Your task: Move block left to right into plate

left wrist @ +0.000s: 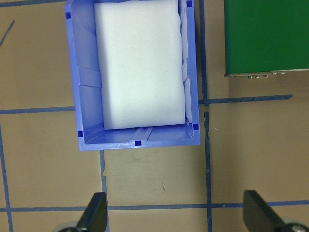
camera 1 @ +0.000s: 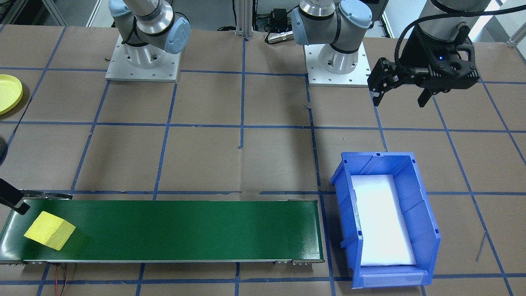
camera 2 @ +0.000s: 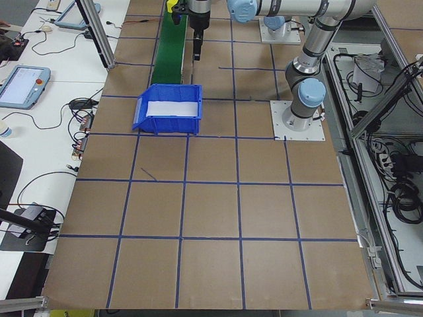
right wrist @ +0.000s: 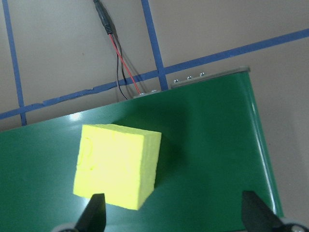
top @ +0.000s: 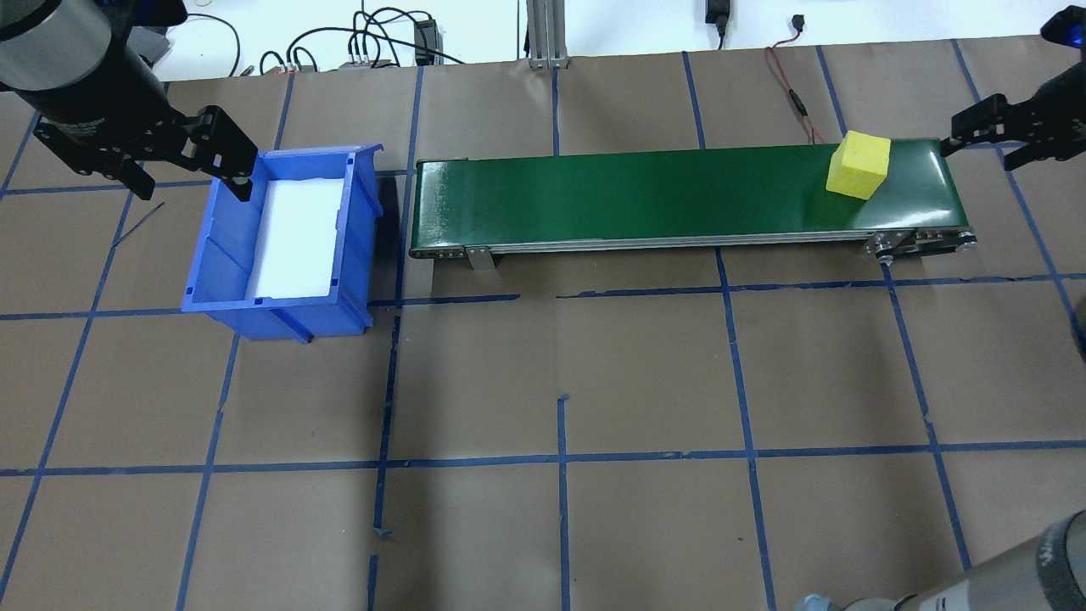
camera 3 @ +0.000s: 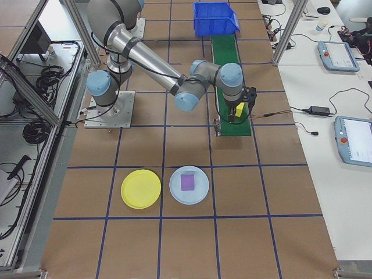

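Right claw (right wrist: 171,220) hangs open over the belt's (right wrist: 207,159) end — yellow block (right wrist: 117,165) below, not yet between its fingers.

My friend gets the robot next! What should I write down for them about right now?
Left gripper: open, empty, hovering beside the blue bin.
Right gripper: open, empty, above the yellow block.
The block sits untouched at the right end of the green conveyor belt.
The yellow plate is empty; a light blue plate beside it holds a purple block.
Left to do: grasp the yellow block, put it in the yellow plate.
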